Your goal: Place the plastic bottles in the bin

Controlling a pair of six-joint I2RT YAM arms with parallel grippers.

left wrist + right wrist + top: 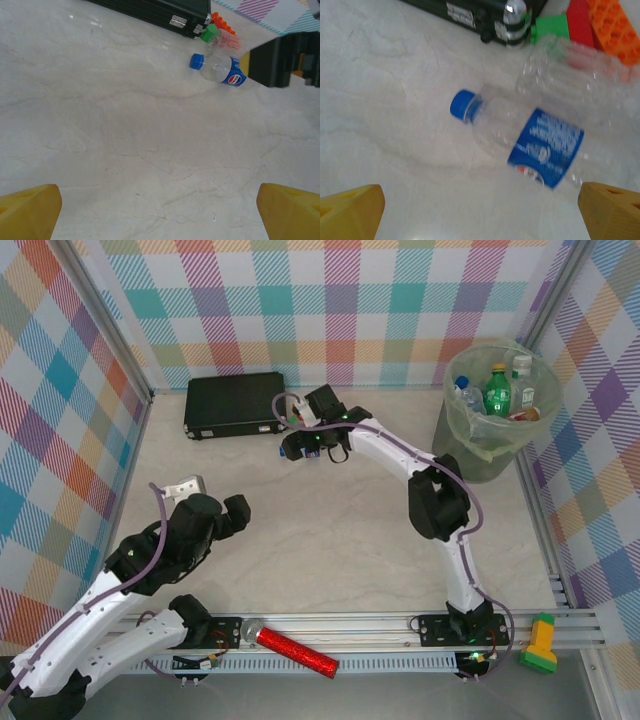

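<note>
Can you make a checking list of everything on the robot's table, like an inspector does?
Surface: pale marbled table, no spills seen.
Job's things: bin holds a green bottle and others; blue-capped bottle lies on the table, second clear bottle beside it.
Clutter: black case, toy bricks, red glittery cylinder, green-yellow block.
Grippers: left gripper open, empty; right gripper open, facing the blue-capped bottle.
Cables: purple cable loops by the right wrist.
Surroundings: checked walls.

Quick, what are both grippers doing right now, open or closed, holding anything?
Left gripper: open, holding nothing.
Right gripper: open, holding nothing; a clear bottle lies ahead of it.
</note>
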